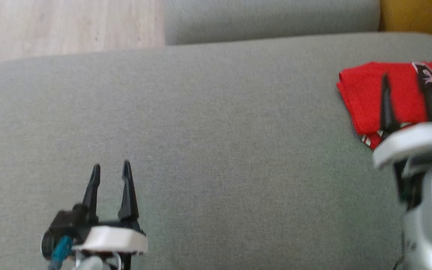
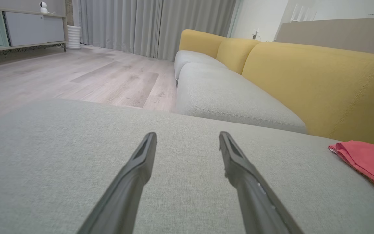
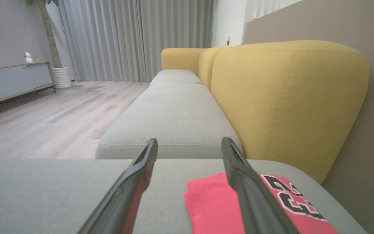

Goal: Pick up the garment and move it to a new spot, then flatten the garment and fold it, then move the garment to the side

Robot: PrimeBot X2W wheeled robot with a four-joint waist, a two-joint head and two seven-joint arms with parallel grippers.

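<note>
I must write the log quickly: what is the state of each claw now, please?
Left claw: open, holding nothing, above the grey fabric sofa cushion.
Right claw: open, holding nothing, close to the folded red fabric garment.

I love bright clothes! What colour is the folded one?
The garment is red with black-and-white numerals, clearest in the right wrist view.

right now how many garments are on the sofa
1: a folded red garment at the right end of the grey seat cushion, beside the yellow backrest. More could lie beyond the frames.
</note>
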